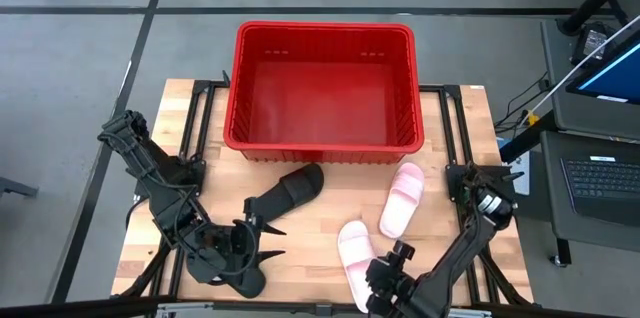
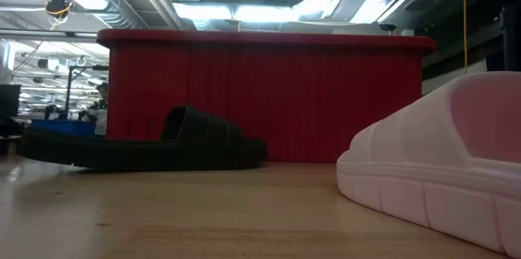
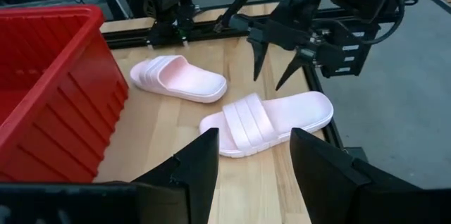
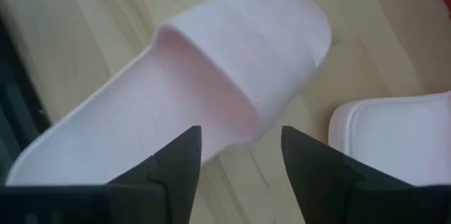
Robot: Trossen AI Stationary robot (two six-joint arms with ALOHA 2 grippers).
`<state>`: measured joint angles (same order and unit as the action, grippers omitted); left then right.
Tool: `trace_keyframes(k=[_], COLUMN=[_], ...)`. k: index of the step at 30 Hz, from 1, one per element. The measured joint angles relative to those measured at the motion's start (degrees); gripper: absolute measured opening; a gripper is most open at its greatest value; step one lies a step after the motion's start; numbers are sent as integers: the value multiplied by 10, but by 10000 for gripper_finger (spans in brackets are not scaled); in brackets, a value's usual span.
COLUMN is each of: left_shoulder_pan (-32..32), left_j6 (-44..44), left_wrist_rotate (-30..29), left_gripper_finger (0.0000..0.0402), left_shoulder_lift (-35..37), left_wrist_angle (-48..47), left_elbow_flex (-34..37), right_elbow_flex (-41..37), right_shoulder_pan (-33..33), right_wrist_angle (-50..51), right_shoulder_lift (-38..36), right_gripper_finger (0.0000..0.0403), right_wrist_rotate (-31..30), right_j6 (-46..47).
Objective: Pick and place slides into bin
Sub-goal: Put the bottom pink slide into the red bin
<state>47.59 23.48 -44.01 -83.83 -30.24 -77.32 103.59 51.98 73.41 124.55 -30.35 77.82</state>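
Meanwhile, the left end effector (image 1: 262, 241) is held high over the worktop (image 1: 320, 258), fingers spread, beside a black slide (image 1: 287, 191). Rightward, two pink slides (image 1: 403, 199) are lying before the red bin (image 1: 323, 88), and the right end effector (image 4: 239, 157) is hovering spread above one.

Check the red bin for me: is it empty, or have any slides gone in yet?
Empty. The high view shows the bin's bare red floor; two pink slides and a black one lie on the table.
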Motion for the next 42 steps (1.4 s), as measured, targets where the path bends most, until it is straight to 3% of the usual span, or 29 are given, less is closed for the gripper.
trace_keyframes(k=[10,24,37,42], left_shoulder_pan=[0,0,-1,-1], left_j6=[2,11,28,30], left_wrist_rotate=[0,0,0,0], left_gripper_finger=[169,169,168,168], left_shoulder_lift=[0,0,0,0], left_wrist_angle=[0,0,0,1], left_elbow_flex=[0,0,0,0], right_elbow_flex=[0,0,4,9], right_shoulder_pan=[1,-14,-41,-49], right_wrist_angle=[17,30,23,22], right_shoulder_lift=[27,90,92,92], right_gripper_finger=[196,196,196,158], right_wrist_rotate=[-43,-46,-41,-46], right_j6=[45,61,60,60])
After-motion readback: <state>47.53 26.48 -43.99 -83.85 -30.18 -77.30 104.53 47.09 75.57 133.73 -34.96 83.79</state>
